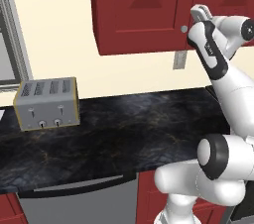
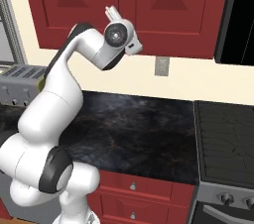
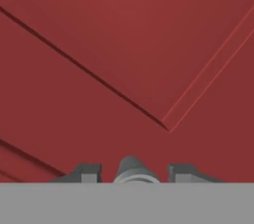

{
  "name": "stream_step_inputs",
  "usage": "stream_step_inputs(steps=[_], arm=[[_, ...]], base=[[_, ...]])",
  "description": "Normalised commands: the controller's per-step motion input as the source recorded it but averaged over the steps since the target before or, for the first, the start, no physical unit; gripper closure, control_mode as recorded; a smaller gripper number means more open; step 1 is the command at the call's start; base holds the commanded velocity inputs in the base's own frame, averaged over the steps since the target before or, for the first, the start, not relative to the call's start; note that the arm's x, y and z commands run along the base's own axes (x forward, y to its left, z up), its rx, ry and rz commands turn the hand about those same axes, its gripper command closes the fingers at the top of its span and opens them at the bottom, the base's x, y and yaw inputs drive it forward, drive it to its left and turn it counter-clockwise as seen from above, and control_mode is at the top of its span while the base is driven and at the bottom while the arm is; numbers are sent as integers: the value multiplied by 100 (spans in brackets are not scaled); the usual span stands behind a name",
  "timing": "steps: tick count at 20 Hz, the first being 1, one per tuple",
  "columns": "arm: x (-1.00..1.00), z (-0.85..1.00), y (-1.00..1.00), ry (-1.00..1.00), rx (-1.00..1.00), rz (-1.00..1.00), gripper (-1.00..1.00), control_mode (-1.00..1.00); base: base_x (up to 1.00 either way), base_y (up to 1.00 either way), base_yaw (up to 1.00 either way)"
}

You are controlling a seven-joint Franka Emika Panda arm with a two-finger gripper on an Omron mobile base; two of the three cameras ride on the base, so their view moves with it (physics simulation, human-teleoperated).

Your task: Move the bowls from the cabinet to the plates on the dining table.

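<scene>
The dark red cabinet (image 1: pixel 139 10) (image 2: pixel 163 5) hangs above the counter with its doors closed, so the bowls are hidden. The plates and the dining table are out of view. My gripper (image 1: pixel 190 22) (image 2: pixel 110 11) is raised against the cabinet door at its small round silver knob (image 1: pixel 184 28). In the hand view the knob (image 3: pixel 131 167) sits between my two fingertips (image 3: pixel 87 173), with a narrow gap on each side. The gripper (image 3: pixel 133 174) is open around the knob, and the red door panel (image 3: pixel 124 44) lies close ahead.
A silver toaster (image 1: pixel 47 103) (image 2: pixel 20 84) stands on the black marbled counter (image 1: pixel 124 129) (image 2: pixel 139 124) at the left. A stove (image 2: pixel 225 134) lies to the right, under a dark appliance (image 2: pixel 238 15). A wall outlet (image 1: pixel 179 60) (image 2: pixel 161 66) sits below the cabinet.
</scene>
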Motion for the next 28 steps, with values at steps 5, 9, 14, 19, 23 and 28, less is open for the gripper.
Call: stream_step_inputs(steps=[5,9,14,19,23,28], arm=[[1,-7,-7,0,0,0,100,-100],[0,-2,-6,0,0,0,100,-100],[-23,0,-27,-4,0,0,100,-100],[-39,5,-36,-8,0,0,100,-100],[-40,17,-34,-6,0,0,100,-100],[-45,32,-41,-2,0,0,100,-100]], base=[[0,0,0],[0,0,0],[0,0,0],[0,0,0],[0,0,0],[0,0,0]])
